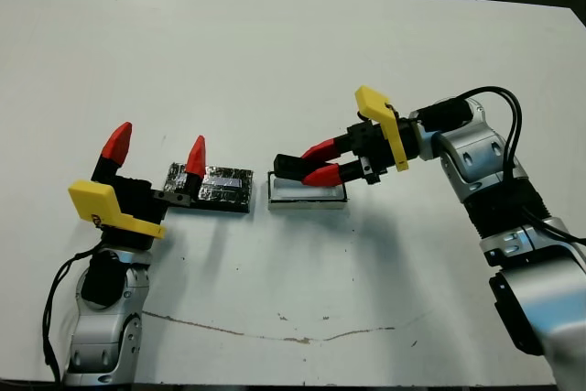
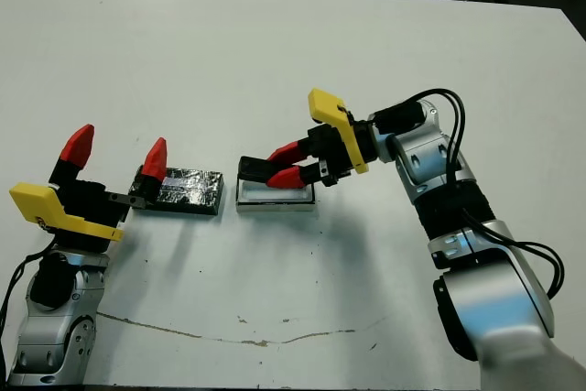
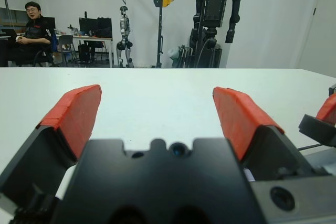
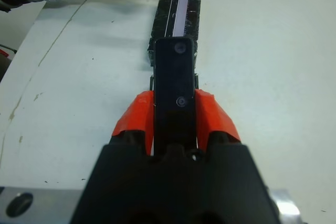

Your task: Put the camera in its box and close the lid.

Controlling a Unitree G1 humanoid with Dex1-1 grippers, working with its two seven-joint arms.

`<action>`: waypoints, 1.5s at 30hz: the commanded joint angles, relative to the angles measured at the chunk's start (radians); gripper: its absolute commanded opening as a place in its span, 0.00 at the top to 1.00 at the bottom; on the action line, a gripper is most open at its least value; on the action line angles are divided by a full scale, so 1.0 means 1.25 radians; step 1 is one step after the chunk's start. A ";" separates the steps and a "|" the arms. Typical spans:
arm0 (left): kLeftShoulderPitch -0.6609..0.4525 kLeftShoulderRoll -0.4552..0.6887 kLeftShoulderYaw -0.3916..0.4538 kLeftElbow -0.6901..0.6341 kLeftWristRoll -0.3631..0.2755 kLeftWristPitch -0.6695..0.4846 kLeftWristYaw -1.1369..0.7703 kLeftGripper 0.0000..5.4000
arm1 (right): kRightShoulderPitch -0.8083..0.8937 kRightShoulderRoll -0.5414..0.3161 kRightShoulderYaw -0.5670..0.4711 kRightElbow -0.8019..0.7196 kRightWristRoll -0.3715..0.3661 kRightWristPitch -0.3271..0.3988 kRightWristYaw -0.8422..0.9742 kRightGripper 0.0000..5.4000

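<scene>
Red-tipped fingers of the right gripper clamp the black camera, holding it over the left end of the box at mid-table. Just left of the box lies the glossy lid, flat on the white table. At the lid's left end, the left gripper stands wide open, holding nothing.

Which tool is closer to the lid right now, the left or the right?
Left. The left tool stands open at the lid's outer end, one fingertip over its edge. The right tool is past the lid's other end, over the box, gripping the camera.
</scene>
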 commanded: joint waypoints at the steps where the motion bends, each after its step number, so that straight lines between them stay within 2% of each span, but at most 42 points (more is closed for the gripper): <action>1: 0.013 0.002 -0.002 -0.001 0.003 0.005 -0.001 0.00 | 0.012 -0.007 0.015 -0.021 -0.009 0.028 -0.009 0.69; 6: 0.011 0.004 -0.001 0.004 0.001 -0.003 -0.006 0.00 | 0.021 -0.010 0.020 -0.028 -0.013 0.025 -0.024 0.69; 9: 0.013 0.003 0.000 0.000 -0.002 0.002 -0.004 0.00 | 0.020 -0.012 0.030 -0.027 -0.022 0.050 -0.033 0.69; 25: 0.015 0.003 0.001 0.003 -0.008 0.002 -0.009 0.00 | 0.031 -0.006 0.035 -0.001 -0.039 0.018 -0.055 0.69; 34: 0.021 -0.005 0.000 -0.004 0.002 0.005 0.002 0.00 | 0.042 -0.011 0.033 0.006 -0.035 0.033 -0.051 0.69; 39: 0.019 -0.006 0.000 -0.002 -0.005 0.002 -0.004 0.00 | 0.046 -0.016 0.031 0.027 -0.034 0.022 -0.038 0.69; 45: 0.019 -0.008 -0.001 0.004 -0.004 -0.004 -0.005 0.00 | 0.051 -0.018 0.027 0.066 -0.031 -0.019 -0.025 0.69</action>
